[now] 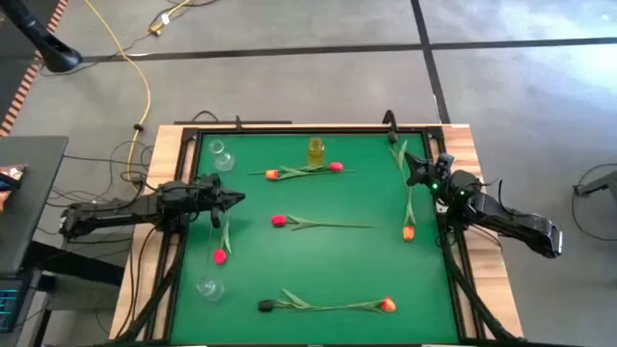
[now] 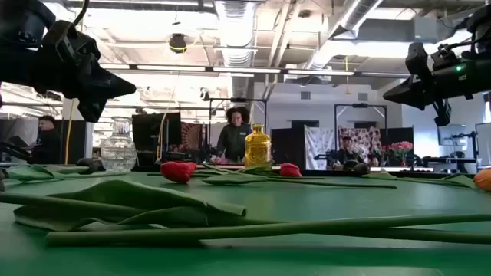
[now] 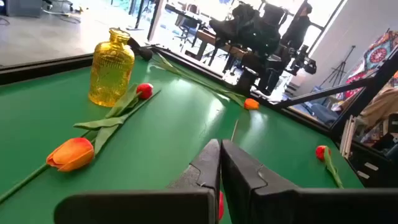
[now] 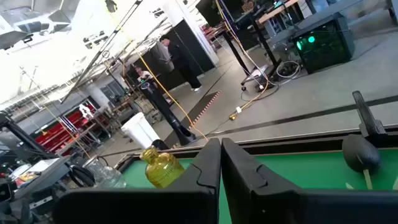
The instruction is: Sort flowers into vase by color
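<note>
Nothing is sorted yet, as I judge it: every flower lies flat on the green table (image 1: 366, 193). My left gripper (image 1: 234, 199) hovers at nine o'clock with fingers pressed together, empty, above a red tulip (image 1: 221, 255) whose stem runs under it. My right gripper (image 1: 411, 170) waits at three o'clock, also closed on nothing, beside an orange tulip (image 1: 408, 232). The yellow vase (image 1: 316, 150) at twelve o'clock and the clear vases (image 1: 221, 154) at ten and seven o'clock hold no stems. All the placing remains.
</note>
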